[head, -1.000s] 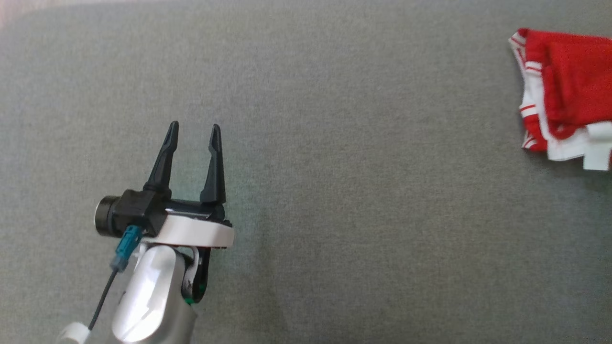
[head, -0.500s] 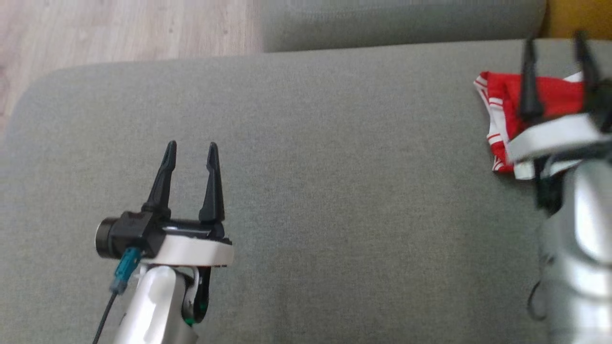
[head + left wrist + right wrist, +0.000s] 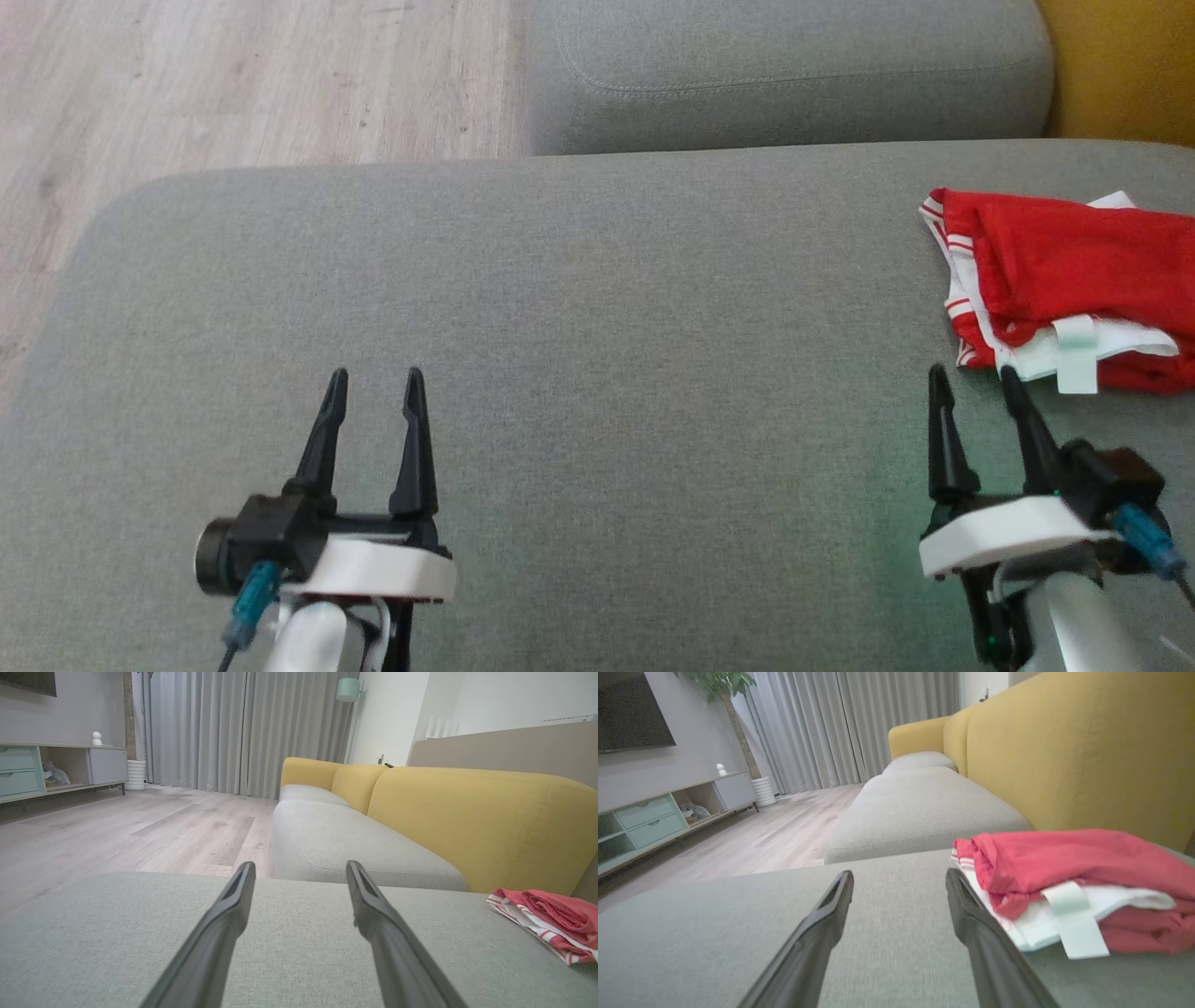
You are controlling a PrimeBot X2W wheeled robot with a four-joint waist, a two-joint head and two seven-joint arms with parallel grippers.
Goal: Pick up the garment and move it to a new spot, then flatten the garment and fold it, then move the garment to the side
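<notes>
The garment (image 3: 1064, 280) is red with white striped trim, folded into a small bundle at the right side of the grey cushion (image 3: 597, 373); it also shows as the garment (image 3: 1064, 882) and the garment (image 3: 551, 919). My right gripper (image 3: 971, 383) stands open just in front of the bundle's near left corner, with nothing between its fingers. My left gripper (image 3: 373, 383) stands open over the cushion's left part, far from the garment and empty. In the wrist views the left gripper (image 3: 299, 872) and right gripper (image 3: 899, 879) show parted fingers.
A second grey seat cushion (image 3: 784, 75) lies beyond the near one. A yellow backrest (image 3: 1120, 65) rises at the right. Wooden floor (image 3: 233, 84) lies past the cushion's left and far edges. A TV cabinet (image 3: 46, 770) and curtains (image 3: 243, 728) stand across the room.
The head camera has tilted up, bringing the floor and far cushion into view. My right gripper has moved from over the garment to a place in front of it. Both grippers stay open.
</notes>
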